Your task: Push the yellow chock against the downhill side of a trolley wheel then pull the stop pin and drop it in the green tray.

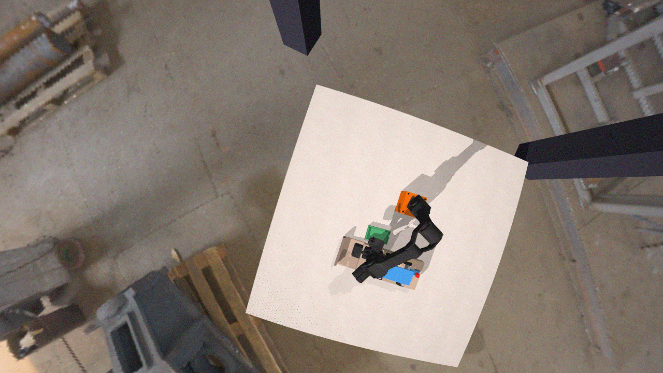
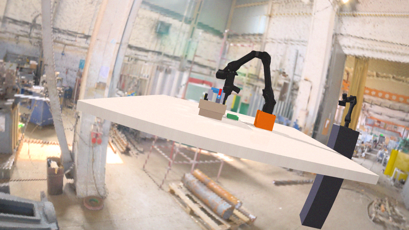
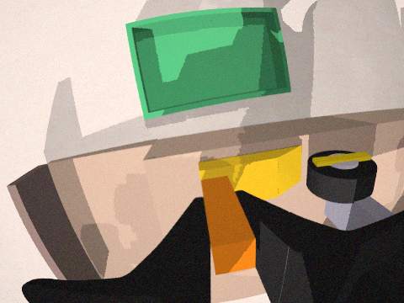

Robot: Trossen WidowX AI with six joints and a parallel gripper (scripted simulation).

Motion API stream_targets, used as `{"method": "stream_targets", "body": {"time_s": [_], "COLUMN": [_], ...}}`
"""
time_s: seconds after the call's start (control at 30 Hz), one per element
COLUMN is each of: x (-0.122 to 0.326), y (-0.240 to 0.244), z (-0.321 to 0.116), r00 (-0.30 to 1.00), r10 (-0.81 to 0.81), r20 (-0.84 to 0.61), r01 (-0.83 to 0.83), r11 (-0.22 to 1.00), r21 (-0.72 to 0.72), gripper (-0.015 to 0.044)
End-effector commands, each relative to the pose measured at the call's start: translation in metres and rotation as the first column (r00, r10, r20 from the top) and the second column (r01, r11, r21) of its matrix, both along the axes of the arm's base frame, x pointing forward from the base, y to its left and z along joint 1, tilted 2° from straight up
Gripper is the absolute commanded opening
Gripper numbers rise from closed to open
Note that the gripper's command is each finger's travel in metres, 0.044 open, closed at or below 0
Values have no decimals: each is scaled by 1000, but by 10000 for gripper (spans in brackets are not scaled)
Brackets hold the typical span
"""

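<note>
My gripper (image 3: 219,202) (image 2: 224,103) is shut on the orange handle of the yellow chock (image 3: 269,174). The chock is over the ramp (image 3: 101,181) (image 1: 349,260) (image 2: 211,109), on the downhill side of a black trolley wheel (image 3: 341,181). A narrow gap shows between them in the wrist view. The chock's rubber base is hidden, so its contact with the ramp is unclear. The blue-topped trolley (image 1: 399,275) (image 2: 215,90) stands on the ramp. The red-headed stop pin (image 1: 417,275) (image 2: 219,92) is at its uphill end. The green tray (image 3: 137,67) (image 2: 232,117) is beside the ramp and empty.
A raised tan board (image 3: 38,219) (image 1: 340,250) closes the ramp's downhill end. The arm's orange base block (image 1: 404,203) (image 2: 264,120) stands beyond the tray. The forearm passes over the ramp and partly covers the trolley in the overhead view.
</note>
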State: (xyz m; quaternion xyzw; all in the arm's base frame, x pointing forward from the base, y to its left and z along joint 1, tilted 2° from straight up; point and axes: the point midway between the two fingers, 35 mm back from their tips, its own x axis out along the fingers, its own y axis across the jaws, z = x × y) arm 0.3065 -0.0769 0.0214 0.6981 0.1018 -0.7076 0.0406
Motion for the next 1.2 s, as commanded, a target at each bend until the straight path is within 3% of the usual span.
{"method": "stream_targets", "body": {"time_s": [0.0, 0.63, 0.87, 1.17], "x": [-1, -2, -2, -3], "y": [5, 9, 9, 6], "z": [1, 1, 1, 25], "r00": [1000, 1000, 1000, 1000], "r10": [-1, -1, -1, -1], "r20": [4, 1, 1, 3], "r01": [1, 1, 1, 1], "r11": [1000, 1000, 1000, 1000], "r21": [5, -3, -3, 5], "gripper": [0, 0, 184, 190]}}
